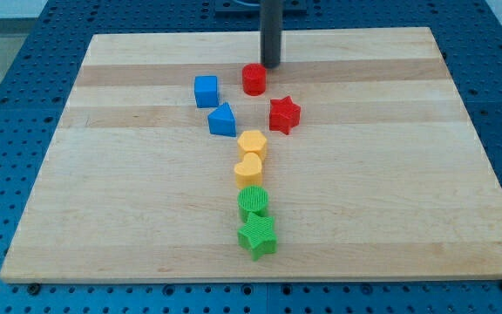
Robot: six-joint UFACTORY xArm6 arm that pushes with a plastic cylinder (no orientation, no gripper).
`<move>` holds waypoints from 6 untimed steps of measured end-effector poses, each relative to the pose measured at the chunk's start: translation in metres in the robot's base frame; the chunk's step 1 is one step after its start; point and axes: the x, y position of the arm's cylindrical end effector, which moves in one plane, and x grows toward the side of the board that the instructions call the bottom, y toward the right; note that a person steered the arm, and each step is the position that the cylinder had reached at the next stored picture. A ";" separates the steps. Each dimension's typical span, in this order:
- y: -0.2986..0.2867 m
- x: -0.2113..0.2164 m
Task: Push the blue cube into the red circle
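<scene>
while the small blue plastic cube sits apart, left of the short red round block, on the pale wooden surface, nothing looks pushed; my tip, a bare rod tool holding nothing, rests beside the red block's upper right.

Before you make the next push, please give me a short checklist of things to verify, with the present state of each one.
1. Blue cube visible and free on the board: ok.
2. Red circle visible, to the cube's right in the view: ok.
3. Gap between cube and circle holds no block: ok.
4. My tip on the cube's far side from the circle: not ok; it stands just right of and above the circle.
5. Blue triangular block off the push line: ok, it lies below the cube.
6. Tip touching the circle: cannot tell.
</scene>
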 end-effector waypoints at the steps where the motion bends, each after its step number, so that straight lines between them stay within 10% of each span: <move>1: -0.045 -0.019; 6: -0.147 0.116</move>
